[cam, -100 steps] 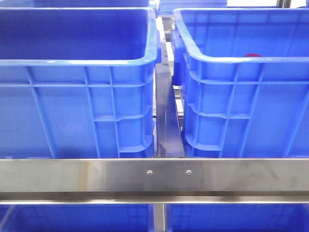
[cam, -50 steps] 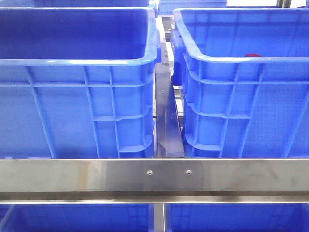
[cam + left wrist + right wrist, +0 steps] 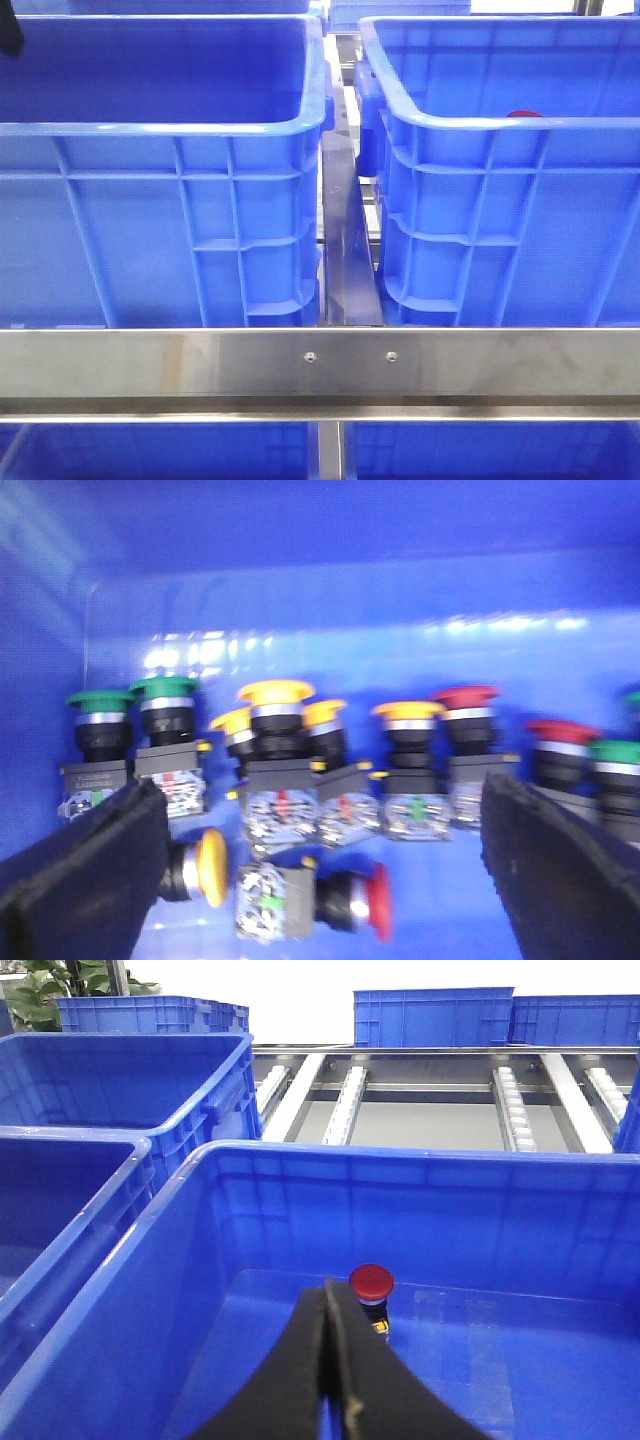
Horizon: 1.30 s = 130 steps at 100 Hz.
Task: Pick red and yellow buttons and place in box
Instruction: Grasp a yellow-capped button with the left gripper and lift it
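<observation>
Inside the left crate (image 3: 300, 540), the left hand (image 3: 320, 880) hangs wide open, empty, over red (image 3: 378, 905) and yellow buttons (image 3: 210, 868); only the right wrist view shows the right hand (image 3: 328, 1360) closed, empty, in the box (image 3: 420, 1175) near one red button (image 3: 371, 1282).

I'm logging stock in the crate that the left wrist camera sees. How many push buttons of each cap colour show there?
Yellow-capped plastic push buttons: 5
Red-capped plastic push buttons: 3
Green-capped plastic push buttons: 3
Total: 11, blur allowing; a green sliver at the picture's edge is left uncounted.
</observation>
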Motion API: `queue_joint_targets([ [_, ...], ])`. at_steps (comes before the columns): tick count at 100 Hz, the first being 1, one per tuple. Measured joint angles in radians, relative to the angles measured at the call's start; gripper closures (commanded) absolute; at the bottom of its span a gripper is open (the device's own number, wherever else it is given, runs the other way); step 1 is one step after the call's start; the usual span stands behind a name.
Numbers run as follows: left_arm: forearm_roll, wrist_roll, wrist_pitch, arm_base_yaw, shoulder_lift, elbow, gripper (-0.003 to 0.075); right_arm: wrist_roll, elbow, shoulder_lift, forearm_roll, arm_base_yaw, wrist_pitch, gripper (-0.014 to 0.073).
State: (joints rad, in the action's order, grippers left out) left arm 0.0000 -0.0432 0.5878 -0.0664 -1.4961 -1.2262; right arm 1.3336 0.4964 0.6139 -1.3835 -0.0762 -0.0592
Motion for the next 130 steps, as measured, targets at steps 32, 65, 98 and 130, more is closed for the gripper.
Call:
queue_joint_targets([
  [32,0.0,0.0,-0.031,0.028,-0.145,-0.002,0.0123,0.0,0.0,0.0,0.0,0.0,0.0,0.0662],
  [65,0.0,0.0,-0.102,0.028,-0.248,-0.005,0.0123,0.003,0.0,0.0,0.0,0.0,0.0,0.0662],
  [98,0.0,0.0,-0.116,0.028,-0.276,-0.005,0.0269,0.0,0.0,0.0,0.0,0.0,0.0,0.0662],
  [130,0.005,0.0,-0.12,0.028,-0.276,-0.005,0.0632,0.0,0.0,0.0,0.0,0.0,0.0,0.0662],
])
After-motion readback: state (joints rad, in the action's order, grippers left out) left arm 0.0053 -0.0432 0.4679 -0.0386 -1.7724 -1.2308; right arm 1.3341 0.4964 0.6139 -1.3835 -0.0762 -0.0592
